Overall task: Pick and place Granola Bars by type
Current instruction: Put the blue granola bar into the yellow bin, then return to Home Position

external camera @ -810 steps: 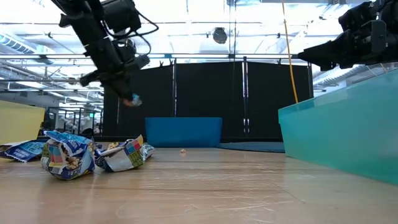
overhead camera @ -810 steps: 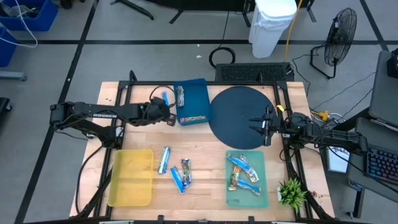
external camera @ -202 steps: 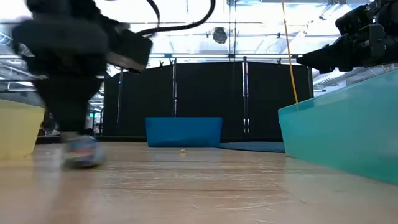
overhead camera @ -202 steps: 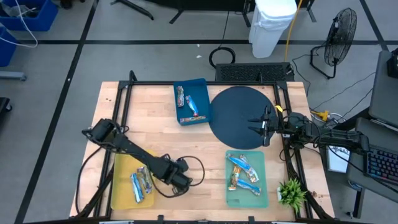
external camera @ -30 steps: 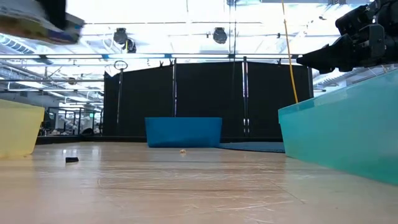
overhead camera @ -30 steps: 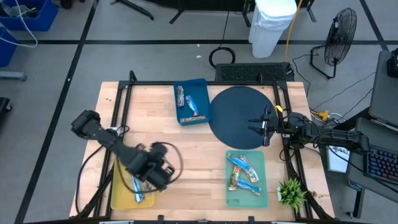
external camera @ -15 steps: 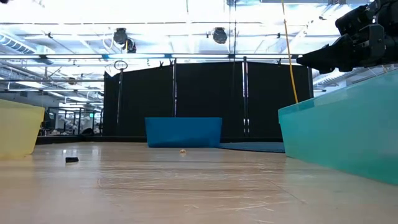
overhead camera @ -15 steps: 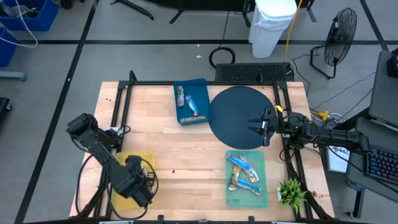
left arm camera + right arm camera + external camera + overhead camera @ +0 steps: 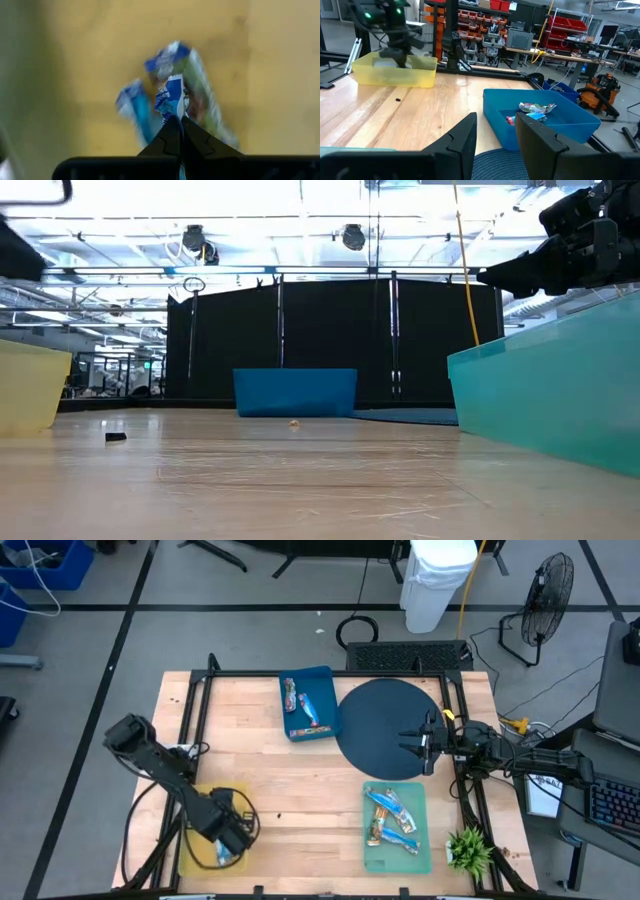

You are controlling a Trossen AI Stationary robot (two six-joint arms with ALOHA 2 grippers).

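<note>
My left gripper [image 9: 232, 830] hangs over the yellow tray [image 9: 200, 802] at the table's near left, shut on a blue-and-white granola bar [image 9: 171, 100]. Other bars [image 9: 135, 107] lie on the tray floor below it; one shows in the high view [image 9: 222, 856]. More bars lie in the blue tray [image 9: 322, 680] at the far middle and in the green tray [image 9: 420, 795] at the near right. My right gripper [image 9: 425, 745] is open and empty above the dark round mat [image 9: 380, 725], and it also shows in its own wrist view [image 9: 495, 132]. My left gripper pinches one end of the blue-and-white bar's wrapper [image 9: 176, 116] between its two shut fingers, coming from above and pointing down. The bar hangs below the fingertips, clear of the tray floor and over the bars lying there.
A small dark scrap [image 9: 116, 437] lies on the bare wood between the yellow and green trays. A small green plant [image 9: 468, 850] stands at the near right corner. The black frame rails [image 9: 200, 690] run along the table's edges.
My left gripper has swung from the blue tray's left edge toward the table's near left, and now stands over the yellow tray. It has let go of an earlier bar, now in the blue tray, and shut on another.
</note>
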